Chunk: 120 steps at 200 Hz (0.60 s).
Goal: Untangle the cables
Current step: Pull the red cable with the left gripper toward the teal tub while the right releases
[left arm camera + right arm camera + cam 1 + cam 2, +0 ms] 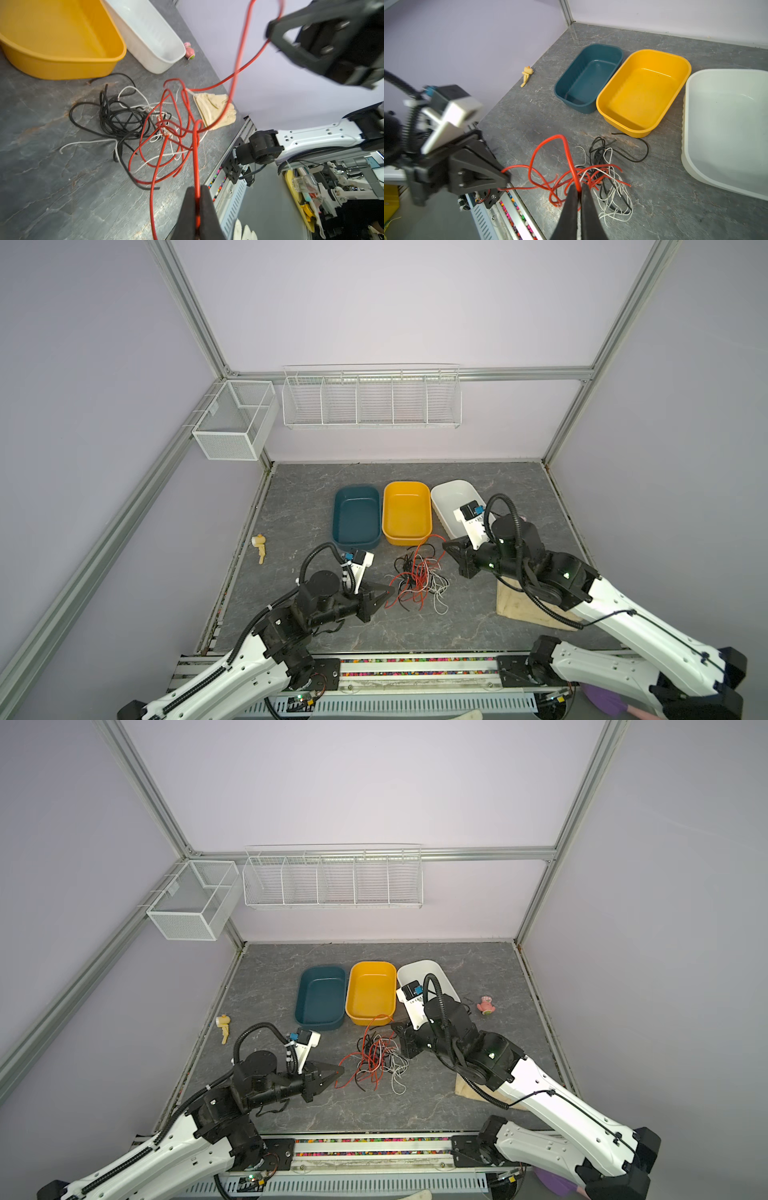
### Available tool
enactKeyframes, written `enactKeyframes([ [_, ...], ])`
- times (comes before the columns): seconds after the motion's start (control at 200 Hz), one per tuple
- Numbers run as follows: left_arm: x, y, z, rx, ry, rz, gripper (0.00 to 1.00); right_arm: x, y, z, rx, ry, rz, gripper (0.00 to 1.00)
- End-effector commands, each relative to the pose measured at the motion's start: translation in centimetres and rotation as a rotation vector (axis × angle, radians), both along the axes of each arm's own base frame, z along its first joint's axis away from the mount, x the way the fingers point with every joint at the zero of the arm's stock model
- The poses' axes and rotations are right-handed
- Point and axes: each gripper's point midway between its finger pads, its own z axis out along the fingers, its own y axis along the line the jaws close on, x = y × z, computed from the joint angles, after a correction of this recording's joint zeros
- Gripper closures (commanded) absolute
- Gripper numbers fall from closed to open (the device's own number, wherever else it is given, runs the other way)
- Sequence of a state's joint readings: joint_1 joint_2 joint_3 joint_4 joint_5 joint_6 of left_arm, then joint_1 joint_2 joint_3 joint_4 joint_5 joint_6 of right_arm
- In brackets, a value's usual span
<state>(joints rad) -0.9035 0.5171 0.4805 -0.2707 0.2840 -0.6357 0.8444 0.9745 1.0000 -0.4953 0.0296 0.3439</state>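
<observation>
We see bright, soft, even overhead light, with only faint shadows on the tabletop (316,497). Both top views bow straight lines near their edges. Wrist views smear the right claw (268,37), the left claw (508,180) and the red cable (236,70) with motion blur.

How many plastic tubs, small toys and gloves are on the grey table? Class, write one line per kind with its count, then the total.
Tubs: 3 (teal tub, yellow tub, white tub)
Toys: 2 (yellow toy, pink toy)
Glove: 1
Total: 6
</observation>
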Motion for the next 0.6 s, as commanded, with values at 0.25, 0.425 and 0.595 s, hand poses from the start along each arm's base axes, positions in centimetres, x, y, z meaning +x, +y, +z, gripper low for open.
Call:
enactKeyframes([
  [0.25,-0.9,2.6,9.0,-0.087,-0.104,0.049,1.00,3.2,-2.2,-8.2,-0.047,0.138,-0.150,0.94],
  [0.425,-1.4,3.9,12.8,-0.096,-0.153,0.066,1.00,3.9,-3.4,-12.5,-0.067,0.226,-0.217,0.94],
  [0.595,-1.9,5.7,16.8,-0.100,-0.215,0.101,1.00,4.2,-4.6,-16.3,-0.076,0.313,-0.280,0.94],
])
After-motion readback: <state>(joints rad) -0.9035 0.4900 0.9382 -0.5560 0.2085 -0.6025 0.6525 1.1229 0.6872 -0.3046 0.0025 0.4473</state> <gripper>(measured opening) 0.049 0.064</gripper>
